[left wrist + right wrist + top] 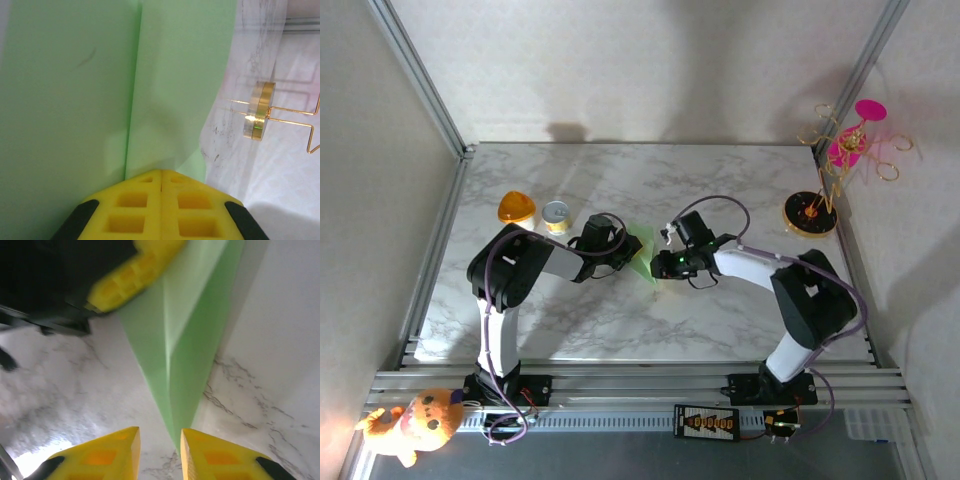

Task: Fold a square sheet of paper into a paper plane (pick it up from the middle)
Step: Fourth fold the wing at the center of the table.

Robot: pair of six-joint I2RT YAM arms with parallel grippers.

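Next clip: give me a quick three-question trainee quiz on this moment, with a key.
1. True or false: the left gripper is shut on the paper plane.
2. The plane's sharp tip ends near: A) the right gripper, B) the orange-lidded cup, C) the ornament stand.
3. Do the right gripper's fingers touch each other?
Key: 1 true; 2 A; 3 no, a gap shows between them.

Both arms bent inward, grippers nearly tip to tip.
Left arm point(515, 265) has its elbow out to its own side. The left gripper point(161, 174) pads are pressed flat together, pinching the paper plane point(170, 100). Right arm point(800, 290) is folded low. The right gripper point(160, 435) fingers point(112, 450) stand parted by a narrow gap, the left gripper's pad just ahead.
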